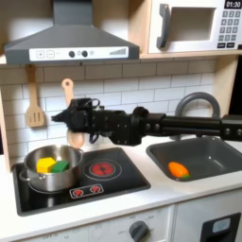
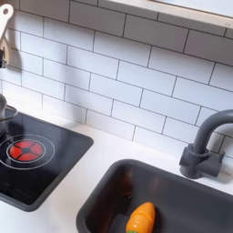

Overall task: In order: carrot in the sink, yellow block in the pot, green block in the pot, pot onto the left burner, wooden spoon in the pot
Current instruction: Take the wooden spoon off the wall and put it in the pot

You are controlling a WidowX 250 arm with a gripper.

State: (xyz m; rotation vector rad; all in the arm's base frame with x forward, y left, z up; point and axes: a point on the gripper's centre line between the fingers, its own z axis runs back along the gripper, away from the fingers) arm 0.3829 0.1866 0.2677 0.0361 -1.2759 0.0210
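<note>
In the first exterior view, the arm is stretched in from the right across the stove, and the tool [image 1: 70, 126] is held up against the tiled wall at the wooden spoon [image 1: 69, 112], whose round handle end is seen above it and whose bowl shows just below. The tool is clenched on the spoon. A slotted wooden spatula [image 1: 34, 102] is hung further left on the wall. The pot [image 1: 52, 166] is set on the left burner, with the yellow block [image 1: 44, 165] and the green block [image 1: 60, 165] lying inside it, touching. The carrot [image 1: 178, 170] is lying in the sink [image 1: 203, 149] at the right; in the second exterior view the carrot [image 2: 139, 218] is seen near the sink's [image 2: 109, 187] near edge, with the dark faucet [image 2: 202, 150] standing at the far right.
</note>
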